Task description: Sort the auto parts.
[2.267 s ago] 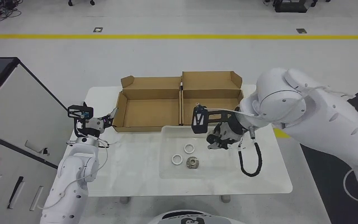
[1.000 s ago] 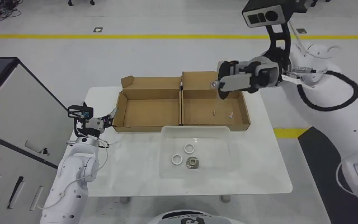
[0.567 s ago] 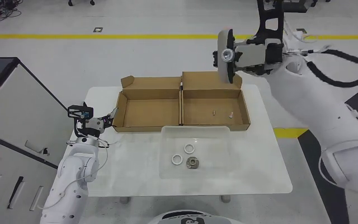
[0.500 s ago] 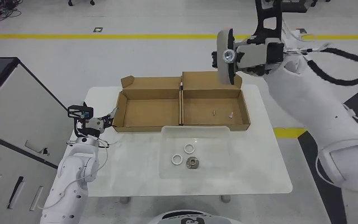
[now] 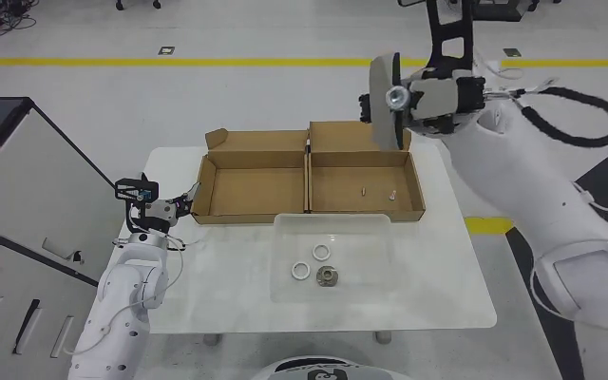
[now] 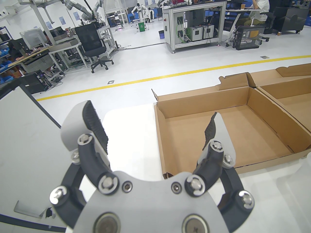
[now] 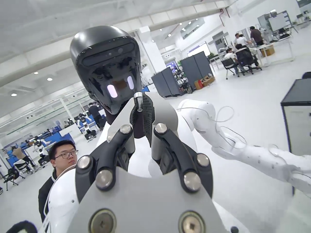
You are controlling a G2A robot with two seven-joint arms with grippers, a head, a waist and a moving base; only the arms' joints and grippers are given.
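Desk [image 5: 228,294] mid-frame. Two cardboard boxes [image 5: 255,190] along its upper edge; clear tray [image 5: 366,275] below, holding rings [image 5: 322,253] and a metal fitting [image 5: 327,276]. Left tool [image 6: 150,112] released, beside the left box. Right tool [image 7: 141,105], upper right in the top view, clenched on a small threaded part [image 7: 139,100].

Matt cardboard boxes [image 5: 252,185], clear plastic tray [image 5: 361,249], shiny metal screw [image 7: 138,98]

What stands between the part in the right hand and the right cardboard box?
Nothing visible. The right hand holds the small metal part high up; the right cardboard box is open on top.
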